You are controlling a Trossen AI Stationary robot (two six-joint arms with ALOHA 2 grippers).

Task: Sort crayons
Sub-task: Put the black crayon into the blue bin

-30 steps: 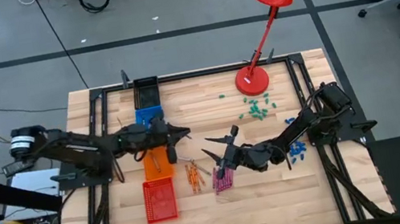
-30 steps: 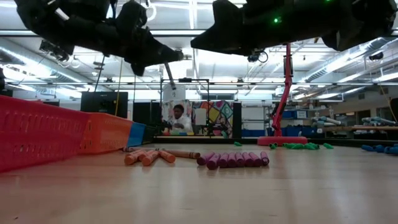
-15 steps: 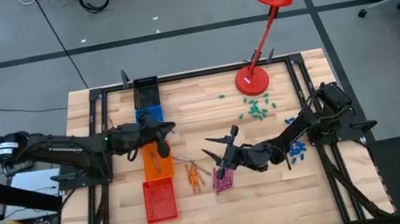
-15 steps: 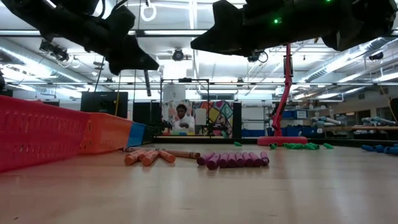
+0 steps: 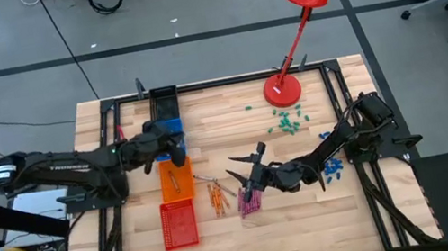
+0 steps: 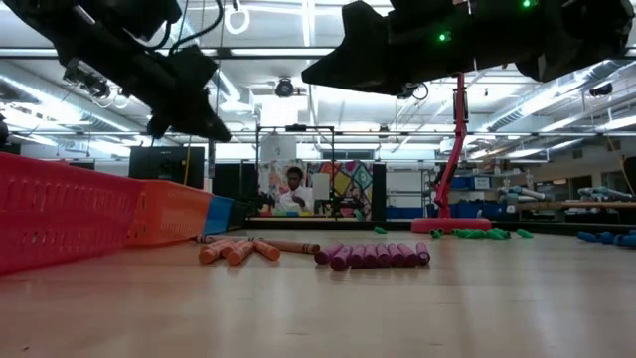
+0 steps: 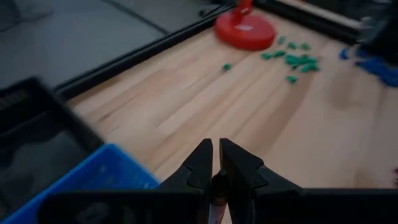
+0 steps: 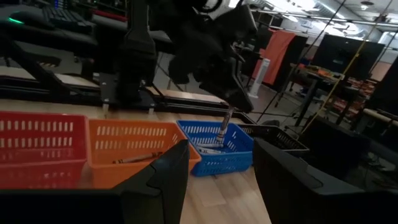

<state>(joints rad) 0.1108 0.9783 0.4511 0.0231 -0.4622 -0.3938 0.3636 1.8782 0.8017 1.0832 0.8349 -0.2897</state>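
Only right wrist view shows crayon [image 8: 223, 127] over blue basket [image 8: 214, 148].

Landmark: lamp base [image 5: 282, 90], back of worktop [image 5: 251, 230], right of centre. Row of four baskets [image 5: 174, 191] well left of it, running back to front. Two crayon groups [image 5: 236, 197] front-left of base, just right of baskets. Left pincer [image 5: 177, 154] over basket row; right pincer [image 5: 249, 169] over crayons.

Orange [image 5: 216, 198] and pink crayons [image 5: 249, 200] grouped mid-table
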